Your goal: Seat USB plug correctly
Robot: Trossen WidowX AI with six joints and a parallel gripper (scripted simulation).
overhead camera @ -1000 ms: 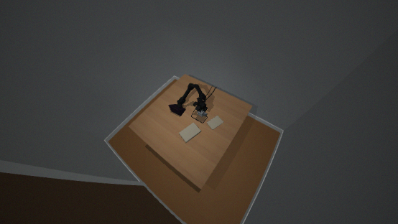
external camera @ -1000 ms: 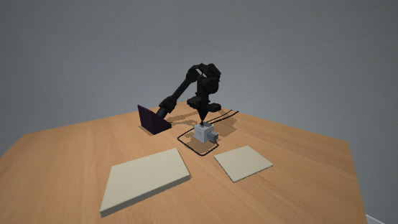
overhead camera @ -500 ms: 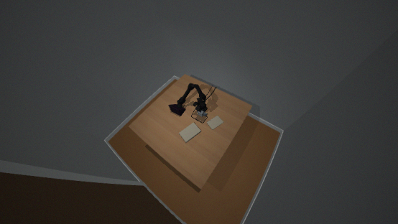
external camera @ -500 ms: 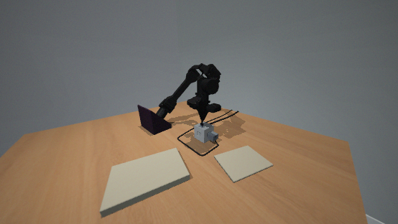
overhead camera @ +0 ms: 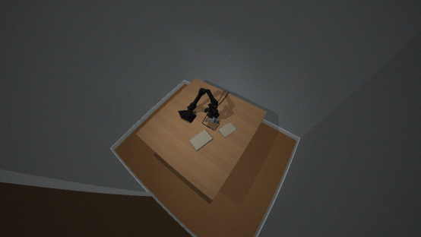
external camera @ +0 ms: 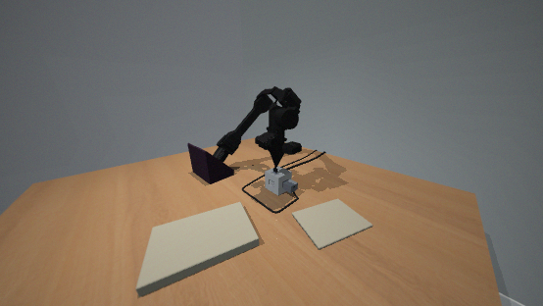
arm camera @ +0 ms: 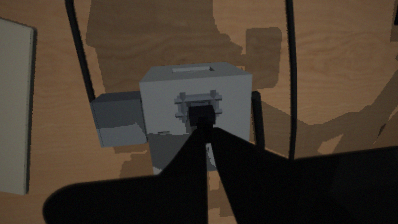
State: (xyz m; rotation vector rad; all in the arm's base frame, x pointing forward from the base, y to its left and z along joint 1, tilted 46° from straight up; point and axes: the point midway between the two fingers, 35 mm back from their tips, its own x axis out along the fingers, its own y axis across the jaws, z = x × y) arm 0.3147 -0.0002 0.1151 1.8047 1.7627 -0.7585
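only wrist cam shows hand (arm camera: 207, 131) pinching usb plug (arm camera: 202, 114).

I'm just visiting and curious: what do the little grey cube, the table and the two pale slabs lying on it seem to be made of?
Power cube: looks like matte grey plastic, with flat, even faces and no shine.
Table: looks like wood or wood veneer, with warm brown plank grain lines and a dull finish.
Two pale slabs: uniform beige, matte and featureless; perhaps foam, board or plastic, which the pictures cannot settle.

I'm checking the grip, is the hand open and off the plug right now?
No, the hand is shut on the USB plug atop the power cube.
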